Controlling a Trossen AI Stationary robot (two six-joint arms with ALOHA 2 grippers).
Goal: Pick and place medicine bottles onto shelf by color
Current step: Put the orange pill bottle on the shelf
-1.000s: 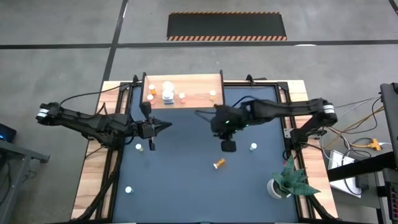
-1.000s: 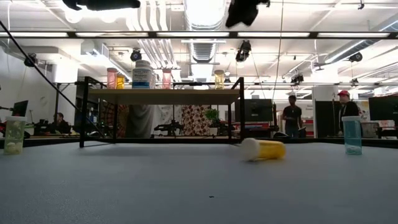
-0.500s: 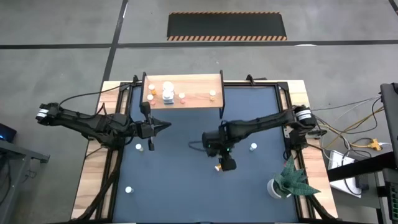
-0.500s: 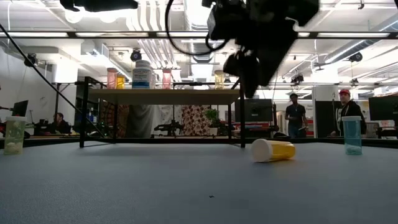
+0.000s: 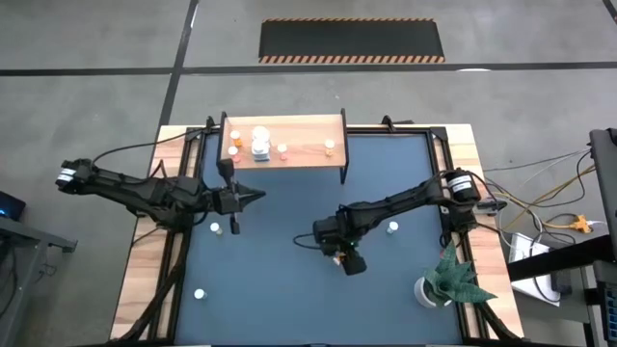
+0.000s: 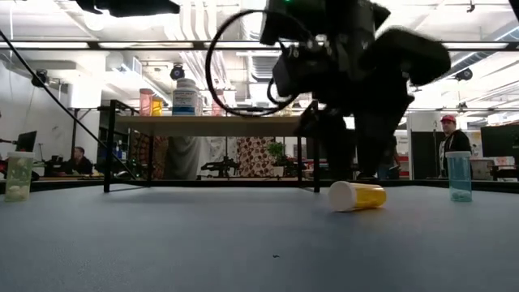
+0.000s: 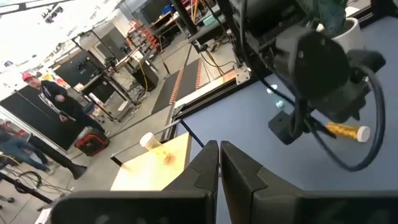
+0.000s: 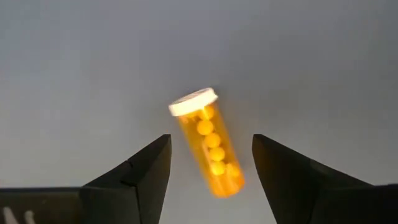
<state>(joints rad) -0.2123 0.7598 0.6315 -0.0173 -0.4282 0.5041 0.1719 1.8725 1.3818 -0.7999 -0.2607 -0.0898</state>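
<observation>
Dark mat surface (image 5: 270,280) fills the centre of the high view, with wood borders at the sides. Right pincer (image 8: 210,163) sits low just right of centre in the high view, fingers spread wide either side of an orange bottle (image 8: 208,142) lying on its side, white cap away from the wrist; fingers not touching it. Low view shows the same bottle (image 6: 357,195) right of centre, cap pointing left, dark arm right behind it. Left pincer (image 5: 260,195) hovers left of centre, fingers pressed together, holding nothing. Shelf (image 5: 299,154) at top centre carries several bottles. Loose bottles stand on the mat at left (image 5: 215,228), lower left (image 5: 200,294) and right (image 5: 393,227). Potted plant (image 5: 445,278) lower right.
</observation>
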